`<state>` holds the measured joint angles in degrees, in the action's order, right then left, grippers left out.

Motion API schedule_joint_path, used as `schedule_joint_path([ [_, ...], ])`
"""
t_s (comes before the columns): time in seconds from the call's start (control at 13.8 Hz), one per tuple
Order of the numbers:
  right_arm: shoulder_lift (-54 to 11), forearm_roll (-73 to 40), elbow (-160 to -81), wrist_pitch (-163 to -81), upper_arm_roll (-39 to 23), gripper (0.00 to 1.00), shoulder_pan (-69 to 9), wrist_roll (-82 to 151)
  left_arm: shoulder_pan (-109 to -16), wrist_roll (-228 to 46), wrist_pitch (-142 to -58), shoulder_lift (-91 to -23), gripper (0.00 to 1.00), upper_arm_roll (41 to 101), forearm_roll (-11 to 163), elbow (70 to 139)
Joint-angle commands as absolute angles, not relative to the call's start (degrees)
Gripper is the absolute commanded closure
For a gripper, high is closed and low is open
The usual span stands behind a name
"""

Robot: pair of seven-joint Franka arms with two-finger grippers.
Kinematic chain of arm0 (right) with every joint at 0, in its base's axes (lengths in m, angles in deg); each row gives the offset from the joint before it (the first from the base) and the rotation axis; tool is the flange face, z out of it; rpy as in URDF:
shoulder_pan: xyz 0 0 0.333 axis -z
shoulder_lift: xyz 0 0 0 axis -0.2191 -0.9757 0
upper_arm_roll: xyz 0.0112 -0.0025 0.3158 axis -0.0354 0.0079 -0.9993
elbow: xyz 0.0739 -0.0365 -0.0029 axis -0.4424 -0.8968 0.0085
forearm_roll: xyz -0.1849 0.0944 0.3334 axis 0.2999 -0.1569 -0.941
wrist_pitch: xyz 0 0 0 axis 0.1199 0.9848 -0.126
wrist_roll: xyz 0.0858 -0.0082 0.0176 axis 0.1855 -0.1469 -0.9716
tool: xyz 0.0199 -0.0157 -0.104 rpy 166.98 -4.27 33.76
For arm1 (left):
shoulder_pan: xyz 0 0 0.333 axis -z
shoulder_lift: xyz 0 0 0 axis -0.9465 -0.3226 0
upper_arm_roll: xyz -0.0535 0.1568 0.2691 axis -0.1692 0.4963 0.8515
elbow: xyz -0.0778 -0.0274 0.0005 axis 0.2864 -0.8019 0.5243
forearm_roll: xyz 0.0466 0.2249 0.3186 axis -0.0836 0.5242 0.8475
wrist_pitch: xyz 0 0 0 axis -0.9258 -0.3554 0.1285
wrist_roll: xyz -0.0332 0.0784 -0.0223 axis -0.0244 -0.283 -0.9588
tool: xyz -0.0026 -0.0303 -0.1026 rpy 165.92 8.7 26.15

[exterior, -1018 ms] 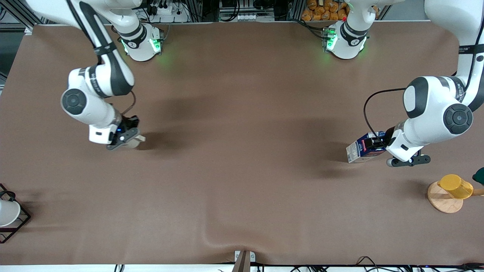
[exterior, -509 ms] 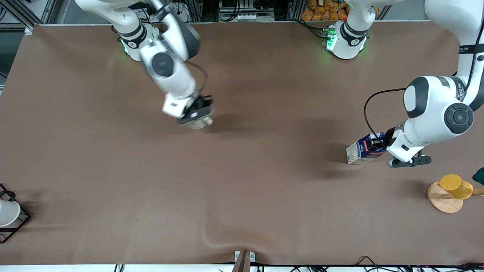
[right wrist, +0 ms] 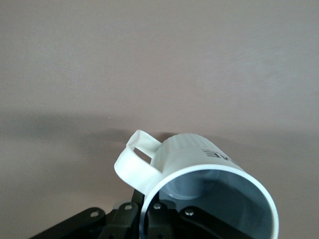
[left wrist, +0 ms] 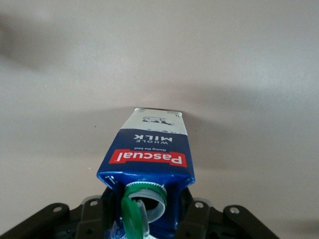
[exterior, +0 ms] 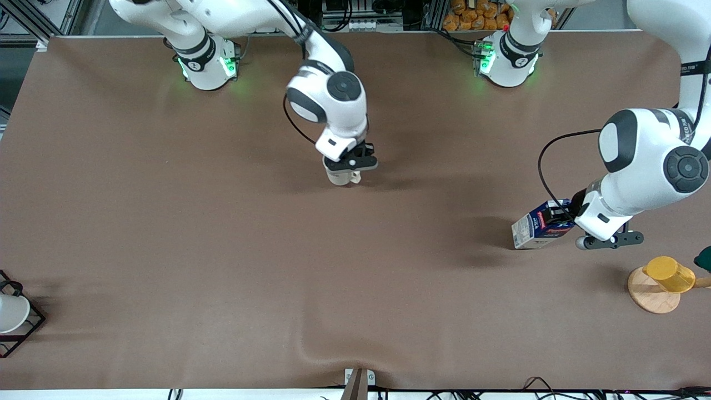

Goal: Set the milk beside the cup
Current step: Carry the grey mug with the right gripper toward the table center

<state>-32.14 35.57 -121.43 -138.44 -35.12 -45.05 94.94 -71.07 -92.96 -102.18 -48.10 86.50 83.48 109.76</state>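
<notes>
The milk, a dark blue carton with a red label band and a green cap, is held in my left gripper toward the left arm's end of the table. In the left wrist view the milk sits between the jaws with its green cap flipped open. My right gripper is shut on the rim of the cup, a cream-white mug, over the table's middle. The right wrist view shows the cup with its handle, grey interior and dark lettering.
A yellow cup hangs sideways on a wooden mug stand near the left arm's end. A white cup sits in a black wire rack at the right arm's end. The brown cloth has a ridge near the front edge.
My right arm has carried the cup from the right arm's end of the table to over the middle. My left gripper with the milk has barely shifted.
</notes>
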Motion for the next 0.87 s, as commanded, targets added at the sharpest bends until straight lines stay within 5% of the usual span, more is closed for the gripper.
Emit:
schedule_joint_path([
  [0.0, -38.4, 37.7, -112.4, -137.2, -34.9, 1.0, -45.8, 98.9, -70.8, -93.0, -100.7, -47.1, 0.51, 86.6, 82.4, 107.9],
  [0.58, -40.2, 38.2, -110.3, -141.5, -34.3, 1.0, -44.8, 94.5, -67.8, -94.1, -94.5, -46.7, 0.5, 85.2, 82.4, 102.9],
  [0.65, -40.2, 38.1, -110.3, -141.5, -34.3, 0.82, -44.7, 94.3, -67.8, -95.4, -94.5, -46.7, 0.5, 84.5, 82.4, 102.7],
  [0.73, -39.8, 37.8, -110.5, -141.3, -33.9, 0.4, -44.6, 94.4, -67.8, -96.3, -94.4, -46.7, 0.5, 84.4, 82.7, 102.3],
  [0.8, -39.2, 37.7, -111.3, -140.2, -32.7, 0.18, -45.0, 94.4, -67.8, -96.3, -94.4, -46.7, 0.5, 84.3, 82.8, 102.0],
])
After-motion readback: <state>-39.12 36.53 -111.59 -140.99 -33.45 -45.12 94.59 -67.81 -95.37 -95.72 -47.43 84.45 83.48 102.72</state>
